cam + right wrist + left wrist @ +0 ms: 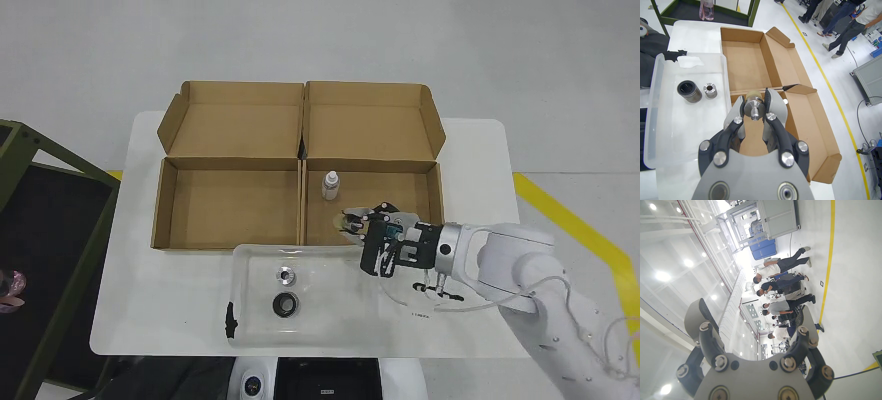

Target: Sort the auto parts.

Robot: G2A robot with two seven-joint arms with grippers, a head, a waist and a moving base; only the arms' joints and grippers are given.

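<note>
Gripping threaded metal part (753,108): right pincer (754,100) (over cardboard box (806,121)) | left pincer (753,304): spread open

White table (478,160), rounded corners. Open cardboard box (228,210) at 11 o'clock; second cardboard box (410,190) at 1 o'clock, sides touching. Clear plastic bin (330,312) at 6 o'clock, just beside both boxes.

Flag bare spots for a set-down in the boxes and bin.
Widest: the empty box, all floor bare. The second box is bare beyond the right gripper, which holds a threaded part, apart from a white part by the shared wall. Crowded: in the clear bin, the end with the bearing and collet; its other end is bare, under the right arm.
</note>
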